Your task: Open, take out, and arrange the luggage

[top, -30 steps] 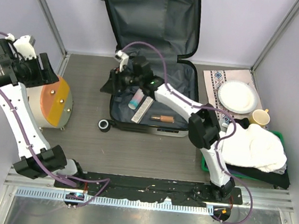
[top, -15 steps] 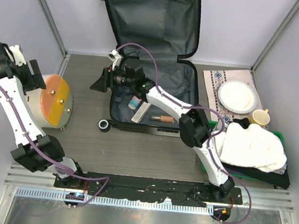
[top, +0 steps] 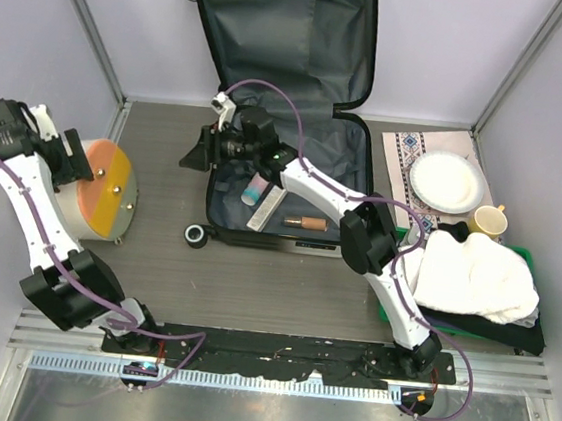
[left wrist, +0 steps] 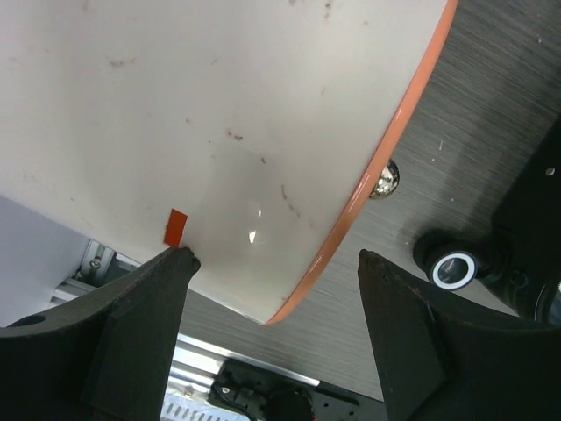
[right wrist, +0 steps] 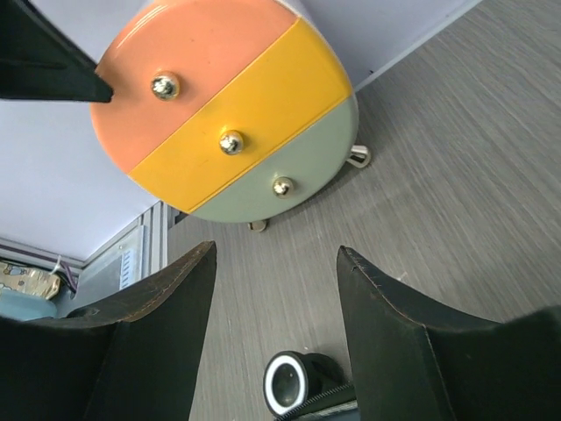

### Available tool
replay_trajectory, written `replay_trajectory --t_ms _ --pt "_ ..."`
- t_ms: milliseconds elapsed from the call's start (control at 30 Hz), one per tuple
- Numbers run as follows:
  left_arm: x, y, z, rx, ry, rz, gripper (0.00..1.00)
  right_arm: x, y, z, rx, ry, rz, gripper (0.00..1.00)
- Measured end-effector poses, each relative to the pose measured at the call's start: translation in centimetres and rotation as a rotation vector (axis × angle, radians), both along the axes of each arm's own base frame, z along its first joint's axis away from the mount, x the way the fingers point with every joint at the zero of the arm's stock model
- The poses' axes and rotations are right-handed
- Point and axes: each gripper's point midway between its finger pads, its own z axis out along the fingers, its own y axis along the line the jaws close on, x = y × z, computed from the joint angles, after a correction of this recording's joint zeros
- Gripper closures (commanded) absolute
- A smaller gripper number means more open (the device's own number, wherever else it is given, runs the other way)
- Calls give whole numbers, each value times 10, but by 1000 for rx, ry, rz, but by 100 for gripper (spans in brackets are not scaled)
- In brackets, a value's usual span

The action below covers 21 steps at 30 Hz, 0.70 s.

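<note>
The luggage (top: 279, 39) lies open at the back of the table, its lid leaning on the rear wall and showing dark grey lining. In its base lie a small tube (top: 256, 190), a flat white item (top: 266, 209) and a small brown item (top: 305, 220). My right gripper (top: 197, 149) hovers open and empty just off the case's left edge; its wrist view shows a black wheel (right wrist: 289, 383) below the jaws. My left gripper (top: 74, 156) is open at the side of the cream bin (left wrist: 219, 132), holding nothing; the same wheel (left wrist: 454, 270) shows to its right.
The cylindrical bin's orange, yellow and green lid (right wrist: 228, 114) faces the suitcase at the left wall. At the right stand a green tray (top: 383, 307) piled with white cloth (top: 480, 277), a white plate (top: 447, 181) on a patterned mat, and a yellow cup (top: 488, 222).
My left gripper has dropped from above the bin to its side and opened wider. My right gripper has barely moved at the suitcase's left edge.
</note>
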Motion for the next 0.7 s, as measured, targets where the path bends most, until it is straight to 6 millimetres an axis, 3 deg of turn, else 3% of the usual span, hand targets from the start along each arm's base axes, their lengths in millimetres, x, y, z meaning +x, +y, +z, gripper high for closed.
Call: replay_trajectory --t_ms 133,333,700 --pt "-7 -9 -1 7 -41 -21 16 15 -12 -4 -18 12 -27 37" --pt "-2 -10 0 10 -51 -76 12 29 -26 -5 -39 17 -52 37" --pt "10 -5 -1 45 -53 -191 13 23 -26 -10 -74 28 -39 37"
